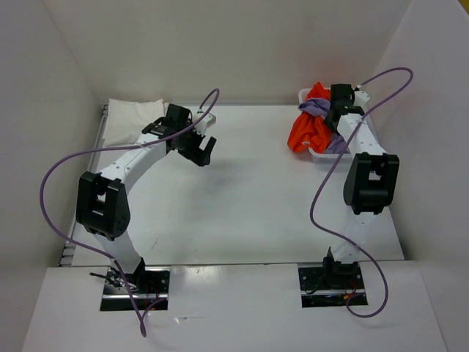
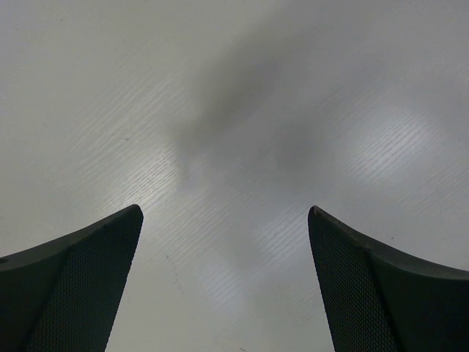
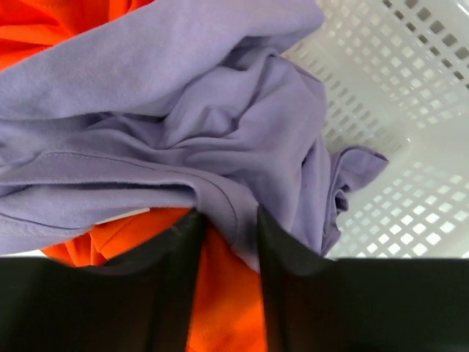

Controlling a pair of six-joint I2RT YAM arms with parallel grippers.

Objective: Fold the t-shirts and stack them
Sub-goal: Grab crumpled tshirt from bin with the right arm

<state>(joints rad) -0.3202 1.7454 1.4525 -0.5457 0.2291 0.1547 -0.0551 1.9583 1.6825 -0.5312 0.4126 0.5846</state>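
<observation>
White table point(image 1: 249, 191) is waiting while I am reaching for a fold of the purple shirt point(image 3: 146, 95), in the basket point(image 3: 410, 110) on the orange shirt point(image 1: 304, 132), with my opening right claw point(image 3: 227, 213) to lift it out, my left claw point(image 2: 226, 213) hanging wide open and empty.

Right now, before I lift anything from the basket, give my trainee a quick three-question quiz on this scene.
1. True or false: the left pincer holds a t-shirt.
2. Which shirt lies at the far left corner of the table? A white, B orange, C lavender.
3. Which two shirts show between the fingers of the right pincer?
Key: 1 false, it is open over bare table. 2 A, the white t-shirt. 3 the lavender t-shirt and the orange t-shirt.
</observation>
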